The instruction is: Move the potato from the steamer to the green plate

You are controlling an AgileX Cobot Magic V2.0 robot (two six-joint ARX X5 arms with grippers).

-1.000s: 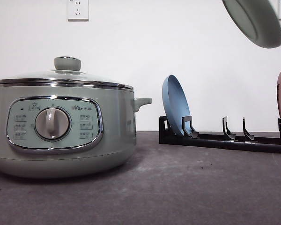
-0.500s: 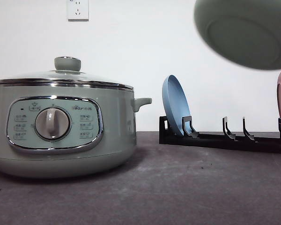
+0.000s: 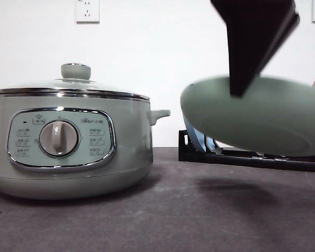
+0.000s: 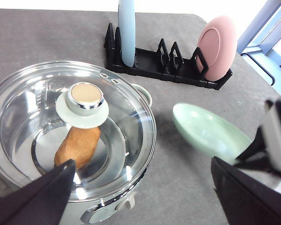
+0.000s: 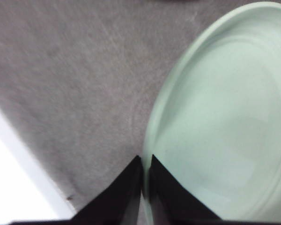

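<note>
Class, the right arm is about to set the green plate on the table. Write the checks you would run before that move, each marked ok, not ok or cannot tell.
1. Right gripper shut on the green plate rim: ok.
2. Table bare beneath the plate: ok.
3. Plate apart from the steamer: ok.
4. Plate touching the table: not ok, it hangs above its shadow.
5. Lid off the steamer: not ok, the potato lies under the glass.
6. Left gripper free to lift the lid: ok, open and empty.
</note>
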